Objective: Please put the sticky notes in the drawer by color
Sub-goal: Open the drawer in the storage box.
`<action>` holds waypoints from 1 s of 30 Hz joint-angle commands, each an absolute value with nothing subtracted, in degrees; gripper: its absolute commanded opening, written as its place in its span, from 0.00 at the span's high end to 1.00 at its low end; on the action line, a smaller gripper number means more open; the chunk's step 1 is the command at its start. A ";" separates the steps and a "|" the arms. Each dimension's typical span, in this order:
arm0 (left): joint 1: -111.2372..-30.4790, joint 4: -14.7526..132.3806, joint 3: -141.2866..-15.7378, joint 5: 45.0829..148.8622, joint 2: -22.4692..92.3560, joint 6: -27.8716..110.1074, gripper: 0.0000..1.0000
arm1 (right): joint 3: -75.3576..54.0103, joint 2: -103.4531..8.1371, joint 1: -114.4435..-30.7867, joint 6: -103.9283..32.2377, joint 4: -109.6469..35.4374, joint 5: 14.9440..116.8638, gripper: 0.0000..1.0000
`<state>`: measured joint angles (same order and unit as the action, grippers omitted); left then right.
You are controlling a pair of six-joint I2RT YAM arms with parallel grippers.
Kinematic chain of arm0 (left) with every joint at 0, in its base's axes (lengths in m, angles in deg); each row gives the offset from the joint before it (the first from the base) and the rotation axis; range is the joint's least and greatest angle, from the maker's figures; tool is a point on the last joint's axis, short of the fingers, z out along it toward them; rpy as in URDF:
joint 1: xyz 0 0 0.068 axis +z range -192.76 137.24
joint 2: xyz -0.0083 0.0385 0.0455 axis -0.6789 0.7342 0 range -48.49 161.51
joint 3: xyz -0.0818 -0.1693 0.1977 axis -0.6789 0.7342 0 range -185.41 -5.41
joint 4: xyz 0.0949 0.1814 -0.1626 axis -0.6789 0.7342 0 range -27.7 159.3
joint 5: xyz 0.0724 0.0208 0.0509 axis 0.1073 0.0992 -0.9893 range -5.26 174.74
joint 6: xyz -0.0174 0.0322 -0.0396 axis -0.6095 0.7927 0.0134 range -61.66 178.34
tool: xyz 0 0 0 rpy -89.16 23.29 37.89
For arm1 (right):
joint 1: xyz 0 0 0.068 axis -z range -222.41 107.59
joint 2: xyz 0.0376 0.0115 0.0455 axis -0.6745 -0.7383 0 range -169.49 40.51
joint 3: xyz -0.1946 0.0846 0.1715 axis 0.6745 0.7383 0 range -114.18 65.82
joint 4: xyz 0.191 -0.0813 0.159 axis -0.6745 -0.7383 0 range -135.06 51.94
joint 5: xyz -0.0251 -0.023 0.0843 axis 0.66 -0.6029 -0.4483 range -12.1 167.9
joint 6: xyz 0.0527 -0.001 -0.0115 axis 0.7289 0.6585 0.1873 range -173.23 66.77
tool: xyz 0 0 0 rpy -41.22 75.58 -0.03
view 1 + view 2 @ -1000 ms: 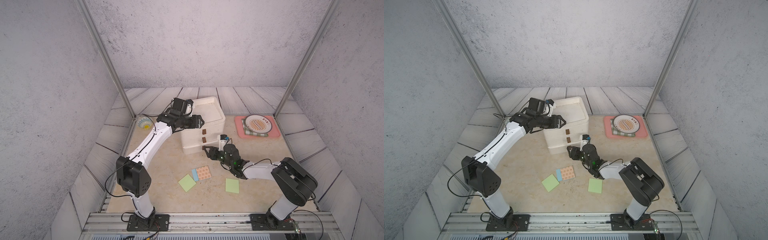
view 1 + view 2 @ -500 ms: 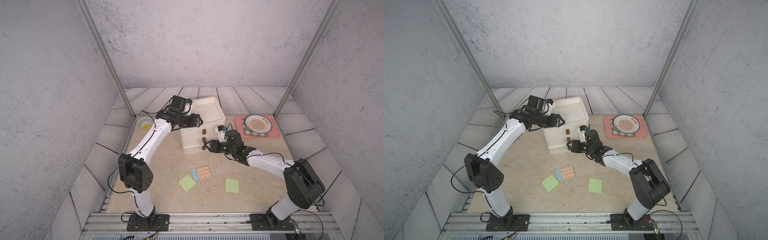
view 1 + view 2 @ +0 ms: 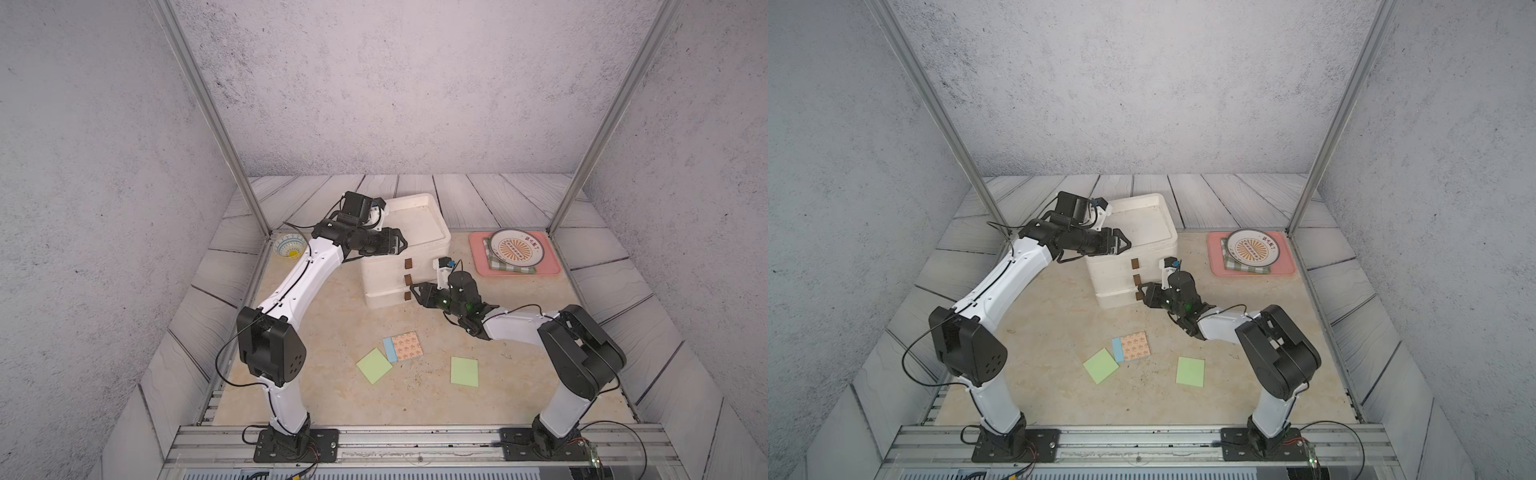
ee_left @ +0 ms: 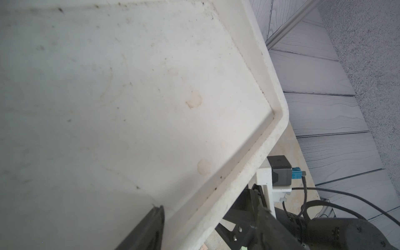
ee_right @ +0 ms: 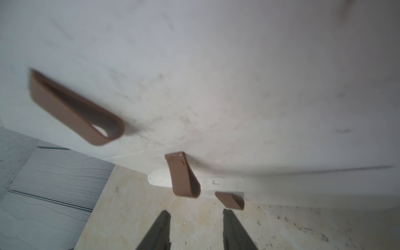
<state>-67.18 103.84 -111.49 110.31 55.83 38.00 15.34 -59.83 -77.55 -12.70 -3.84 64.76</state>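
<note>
Since a second ago the right arm's wrist has shifted a little. The right claw [image 3: 413, 289] stays at the front of the drawer [image 3: 384, 270], its tips just short of the two lower tab handles [image 5: 186, 176], jaws narrowly apart on nothing. The left claw [image 3: 397, 243] sits at the drawer's top corner with one finger [image 4: 149, 229] inside the rim; its grip cannot be told. The sticky notes [image 3: 1136, 345] lie on the surface before the drawer: a green pad [image 3: 374, 365], an orange-patterned pad [image 3: 407, 345] just beside it, and a second green pad [image 3: 464, 371] lying apart.

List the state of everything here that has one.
drawer: no level visibly pulled out.
sticky notes: visible ones flat on the table.
right end effector: open, empty, facing the handles.
left end effector: over the drawer's top; grip unclear.
plate: upright, empty.
</note>
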 commanded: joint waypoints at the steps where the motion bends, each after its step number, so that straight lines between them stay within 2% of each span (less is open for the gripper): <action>1: -66.84 111.06 -109.86 110.93 58.65 38.09 0.28 | 12.50 -62.70 -78.01 -12.58 0.86 63.14 0.57; 12: -66.50 111.41 -109.73 111.35 58.74 38.49 0.28 | 11.04 -65.43 -78.85 -11.06 3.47 63.69 0.60; 20: -66.34 111.76 -109.13 111.53 58.21 38.67 0.28 | 15.28 -62.47 -79.16 -14.56 0.65 68.23 0.60; 30: -66.31 112.37 -108.43 112.08 58.12 38.91 0.28 | 11.77 -62.84 -79.11 -16.94 -3.78 67.04 0.59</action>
